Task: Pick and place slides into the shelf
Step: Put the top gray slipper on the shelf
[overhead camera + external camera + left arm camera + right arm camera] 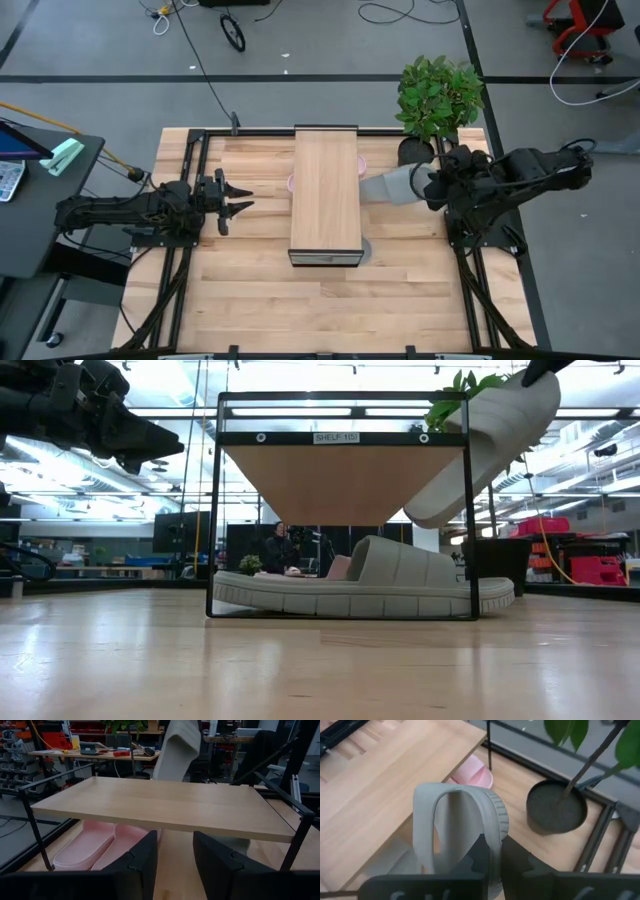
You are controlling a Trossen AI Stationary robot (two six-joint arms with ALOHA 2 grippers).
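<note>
Workshop floor with cables is surrounding a pale wood worktop (250, 300) framed by dark rails.

Shelf (325, 190): long narrow rack, smooth light plank top on thin dark metal legs, standing at the worktop's centre, reaching toward the far edge.

Slides: pink pair (100, 845) is lying under the shelf toward the far edge; one grey slide (360, 588) is lying under it toward the near edge, chunky ridged sole, wide ribbed strap. Second grey slide (457, 830), soft matte foam, is hanging in the air just off the shelf's right side.

Right gripper (492, 857): fingers are clamping the held slide's edge near the right edge of the worktop, beside a potted plant (438, 95).

Left gripper (232, 198): waiting toward the left edge, fingers apart, holding nothing.

Step in hand, as judged: placing the last slide. Keeping it above plank height, then carrying it left over the shelf to set it on the top plank, is looking advisable; the foam is likely flexing, so slow travel clear of the frame.
</note>
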